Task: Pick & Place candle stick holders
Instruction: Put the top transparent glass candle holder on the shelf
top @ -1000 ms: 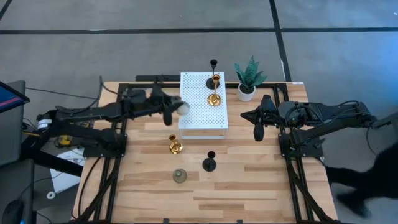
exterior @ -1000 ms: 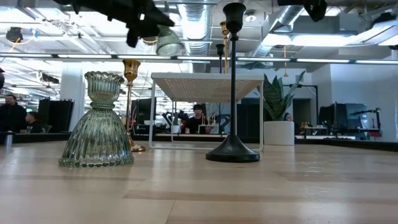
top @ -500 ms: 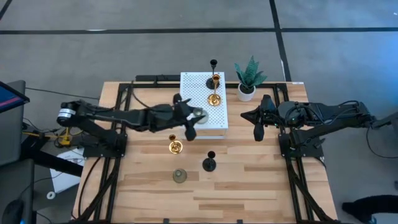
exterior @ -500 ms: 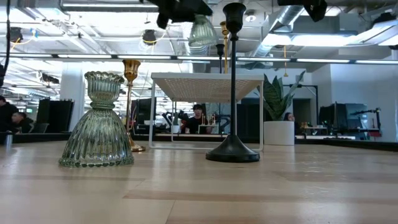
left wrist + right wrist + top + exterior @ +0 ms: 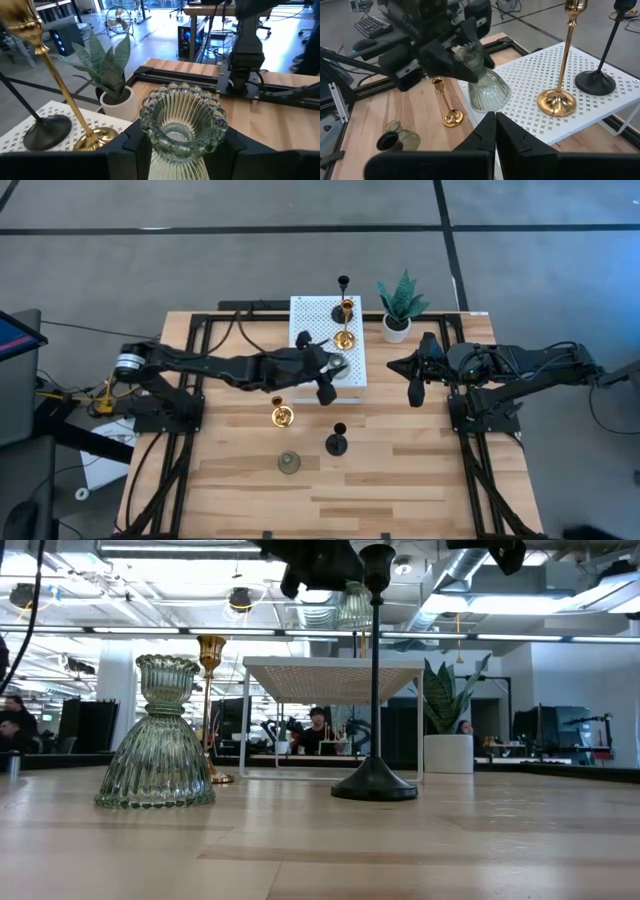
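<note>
My left gripper [image 5: 326,367] grips a squat pale grey-green holder [image 5: 338,363], held in the air over the near right part of the white perforated stand [image 5: 310,320]; it also shows in the right wrist view [image 5: 482,80]. On the stand rest a gold holder [image 5: 345,338] and a slim black holder [image 5: 343,310] on their round bases. On the table stand a second gold holder [image 5: 282,416], a black holder [image 5: 337,444] and a grey-green holder [image 5: 289,463]. My right gripper [image 5: 393,364] is shut and empty, right of the stand. My left gripper pinches the holder's neck [image 5: 172,150], just below its scalloped rim [image 5: 181,91], between its two fingers [image 5: 131,145]. The fingers come from the table's left, slanting down. The holder is lifted clear and tilted, its ribbed base [image 5: 492,95] pointing away from the gripper toward the stand.
A green potted plant in a white pot [image 5: 400,305] stands at the far edge, right of the stand. Black frame rails [image 5: 470,430] run along both table sides. Bare wood lies at the near edge [image 5: 400,500].
My left gripper has carried the grey-green holder toward the table's right, from beside the stand's left edge to above its near right part. The holder has stayed in the hold and clear of the stand throughout.
</note>
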Available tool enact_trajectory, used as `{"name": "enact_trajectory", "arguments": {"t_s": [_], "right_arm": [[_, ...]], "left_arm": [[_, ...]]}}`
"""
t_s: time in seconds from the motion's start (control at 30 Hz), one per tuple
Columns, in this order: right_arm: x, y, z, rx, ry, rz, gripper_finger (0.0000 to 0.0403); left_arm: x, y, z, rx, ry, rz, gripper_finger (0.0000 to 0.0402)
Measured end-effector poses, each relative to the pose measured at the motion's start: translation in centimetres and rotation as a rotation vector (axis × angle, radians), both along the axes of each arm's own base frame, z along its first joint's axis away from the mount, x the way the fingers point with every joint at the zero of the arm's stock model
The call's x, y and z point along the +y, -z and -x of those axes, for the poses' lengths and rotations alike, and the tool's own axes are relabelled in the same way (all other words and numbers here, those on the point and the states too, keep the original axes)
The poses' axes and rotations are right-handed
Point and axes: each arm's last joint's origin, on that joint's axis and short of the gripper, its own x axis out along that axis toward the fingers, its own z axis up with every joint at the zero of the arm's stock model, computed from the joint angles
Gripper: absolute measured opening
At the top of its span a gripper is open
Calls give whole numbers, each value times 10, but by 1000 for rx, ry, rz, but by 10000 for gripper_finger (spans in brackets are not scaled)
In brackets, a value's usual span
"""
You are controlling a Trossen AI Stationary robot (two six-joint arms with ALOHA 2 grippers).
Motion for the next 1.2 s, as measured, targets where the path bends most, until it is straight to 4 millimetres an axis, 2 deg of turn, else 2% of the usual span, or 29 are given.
{"name": "enact_trajectory", "arguments": {"t_s": [0.43, 0.77, 1.2], "right_arm": [[0, 0, 0, 0, 0, 0, 0], [0, 0, 0, 1, 0, 0, 0], [0, 0, 0, 1, 0, 0, 0]], "left_arm": [[8, 15, -18, 10, -24, 1, 133], [15, 16, -20, -3, -36, 23, 133], [15, 31, -34, 0, -15, 39, 133]]}}
